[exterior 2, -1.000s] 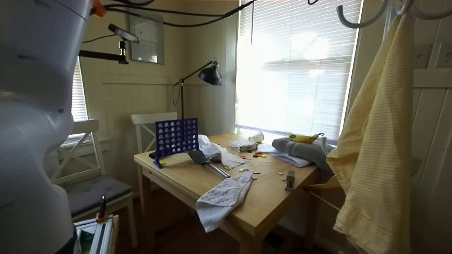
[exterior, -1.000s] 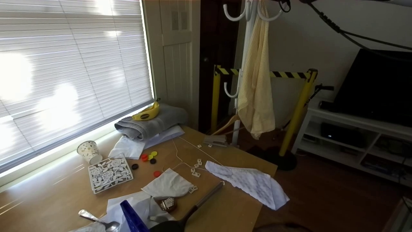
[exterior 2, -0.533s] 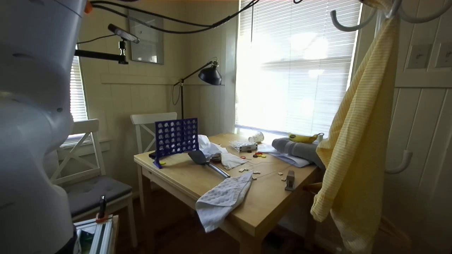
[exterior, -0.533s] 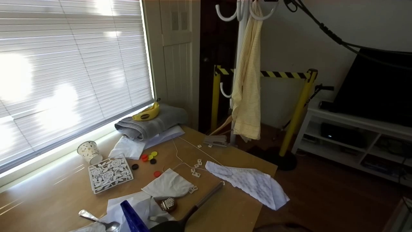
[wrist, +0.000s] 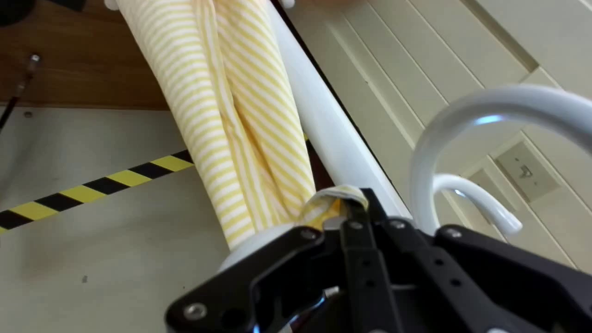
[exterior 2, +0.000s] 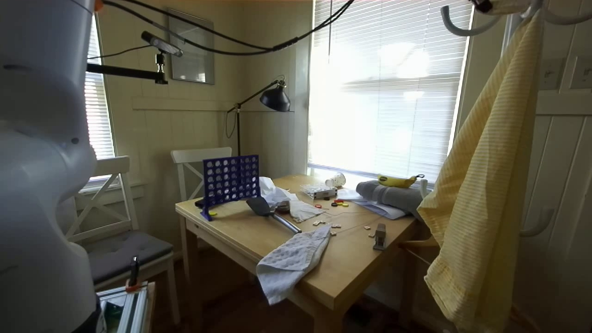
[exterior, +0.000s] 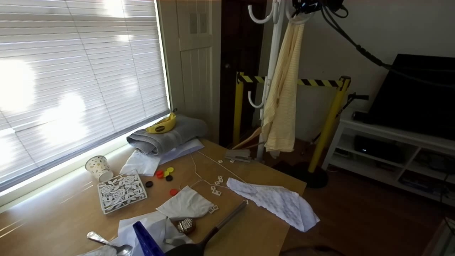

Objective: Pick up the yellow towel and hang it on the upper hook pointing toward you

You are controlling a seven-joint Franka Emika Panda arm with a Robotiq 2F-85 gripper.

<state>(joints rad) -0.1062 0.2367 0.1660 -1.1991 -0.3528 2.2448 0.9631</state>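
Note:
The yellow towel (exterior: 282, 89) hangs long and loose alongside the white coat stand (exterior: 273, 49), and shows in both exterior views (exterior 2: 485, 185). In the wrist view a small corner of the towel (wrist: 199, 115) is pinched at the tips of my gripper (wrist: 363, 203), which is shut on it. The dark gripper body (exterior: 311, 6) is cut by the top edge of an exterior view, right beside an upper hook (exterior: 300, 19). The towel's top passes at that hook; whether it rests on it I cannot tell. Another upper hook (wrist: 423, 157) curves to the right of my fingers.
A further upper hook (exterior: 259, 17) and a lower hook (exterior: 254, 101) stick out from the stand. The wooden table (exterior 2: 360, 263) bears small items, a patterned white cloth (exterior 2: 296, 263) and a grey towel (exterior: 177, 135). Yellow posts (exterior: 325, 131) stand behind; cables (exterior: 355, 42) hang from the arm.
The stand and towel swayed left in an exterior view, then back right. The gripper and its cables have come lower into view by the upper hook. The towel is still held.

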